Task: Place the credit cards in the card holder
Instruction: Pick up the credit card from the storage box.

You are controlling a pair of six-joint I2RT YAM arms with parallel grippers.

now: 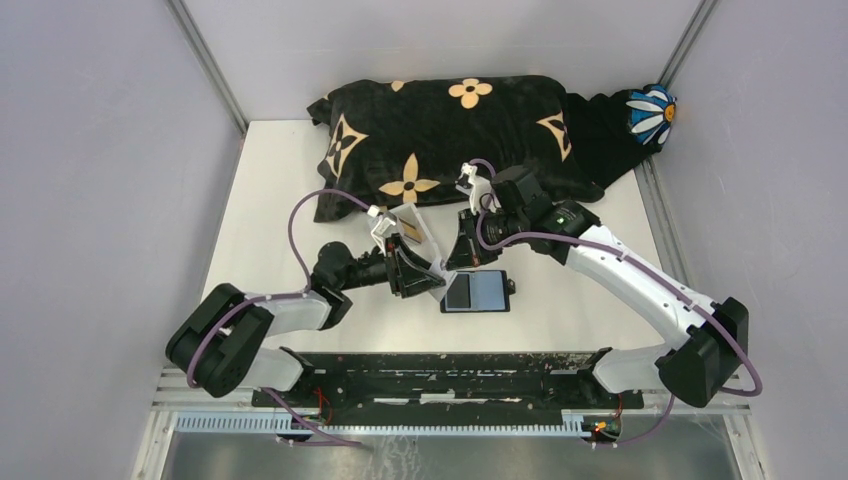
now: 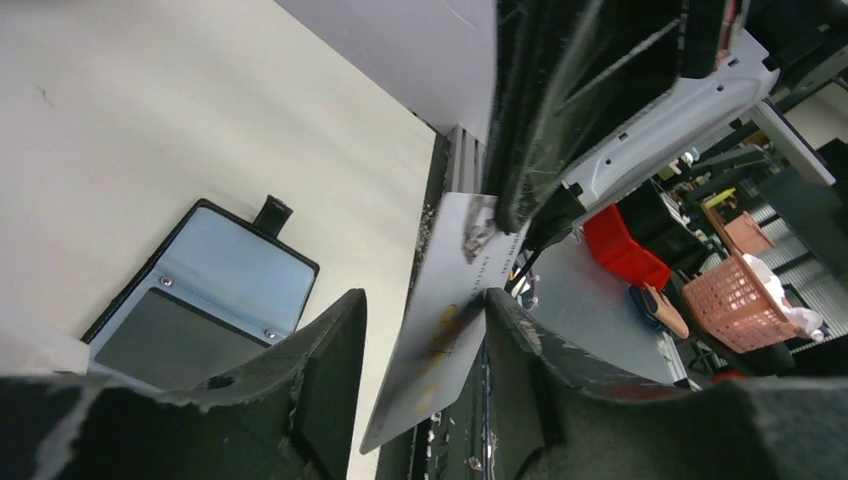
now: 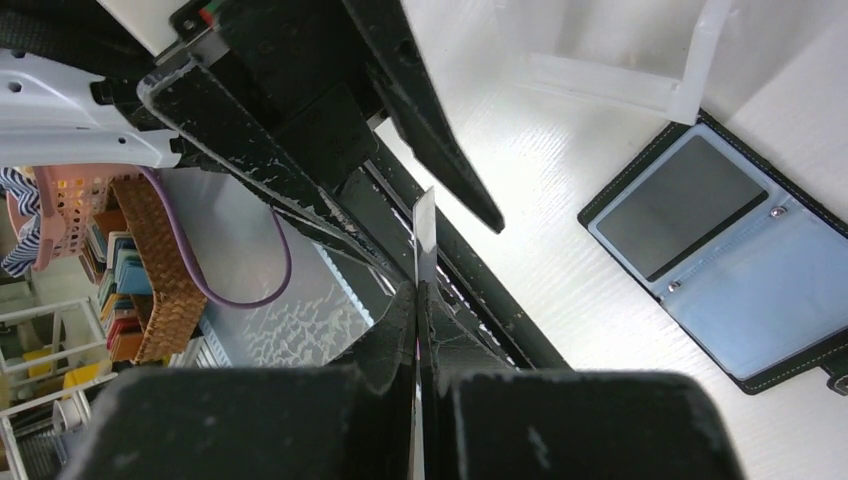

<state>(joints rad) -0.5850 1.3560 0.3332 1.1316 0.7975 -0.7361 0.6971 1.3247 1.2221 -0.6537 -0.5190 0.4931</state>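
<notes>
Credit card, silver-grey and scuffed, hangs above the white table in what looks like a hand-off between the two arms. The right gripper has its fingers pressed together on one end of the card, which shows as a thin sliver between them in the right wrist view. The left gripper reaches in from the opposite side, its fingers apart and straddling the card's free end. One finger looks to be against a face, with a gap on the other side. The card holder lies open and flat on the table just beside the pair, one pocket dark and the other light blue. The next move likely calls for the left fingers to pinch the card's faces squarely before the right lets go. The card would then need tilting toward a pocket mouth.
</notes>
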